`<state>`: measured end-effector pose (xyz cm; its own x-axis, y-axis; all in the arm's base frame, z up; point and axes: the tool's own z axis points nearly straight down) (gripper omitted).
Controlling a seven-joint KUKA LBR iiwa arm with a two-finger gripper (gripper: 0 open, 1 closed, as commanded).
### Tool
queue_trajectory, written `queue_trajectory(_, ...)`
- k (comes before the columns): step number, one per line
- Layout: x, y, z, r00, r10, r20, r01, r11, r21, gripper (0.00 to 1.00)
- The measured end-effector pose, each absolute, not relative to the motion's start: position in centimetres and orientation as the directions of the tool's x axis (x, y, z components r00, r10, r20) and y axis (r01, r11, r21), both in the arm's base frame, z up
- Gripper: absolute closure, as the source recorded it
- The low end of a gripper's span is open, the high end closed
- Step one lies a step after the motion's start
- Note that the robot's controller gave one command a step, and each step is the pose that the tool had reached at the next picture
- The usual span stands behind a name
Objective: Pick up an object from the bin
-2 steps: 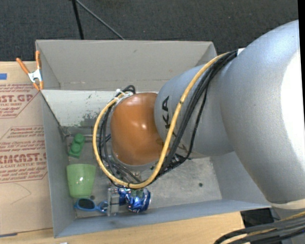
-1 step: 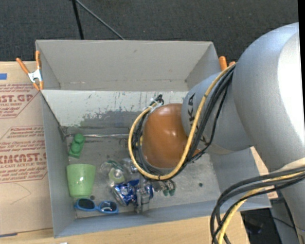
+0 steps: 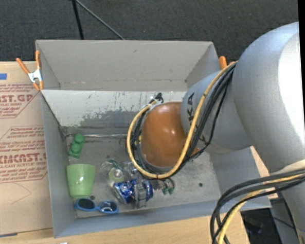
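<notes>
The gripper is low in the bin, tucked beneath the arm's round orange cover and its loops of cable. Only dark bits of it peek out under the cover's lower edge, so I cannot tell whether it is open or closed, or whether it has anything in its hold.

Right against those dark bits, near the middle of the front wall, lies a blue crumpled thing, shiny like foil. This is the thing closest to the gripper and the likely candidate. It looks bunched into a compact lump, and I can make out no clear long axis or pointing direction.

Just behind it sits a small clear thing. Further left, a pair of blue sunglasses lies along the front wall, its long axis running side to side. A green cup lies just behind the sunglasses, its wider mouth seemingly toward the far wall. A small green toy brick is beyond that.

As for progress, I judge the arm is down at the clutter, but nothing is visibly lifted. The grasp and the raise out of the bin are not yet shown as done.
</notes>
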<state>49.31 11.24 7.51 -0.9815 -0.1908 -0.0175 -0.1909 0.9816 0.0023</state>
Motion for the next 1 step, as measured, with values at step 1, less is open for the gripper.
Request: queue_trajectory(1,48.15,9.62,20.16,-0.986,-0.166,-0.008,-0.166,0.986,0.000,1.00)
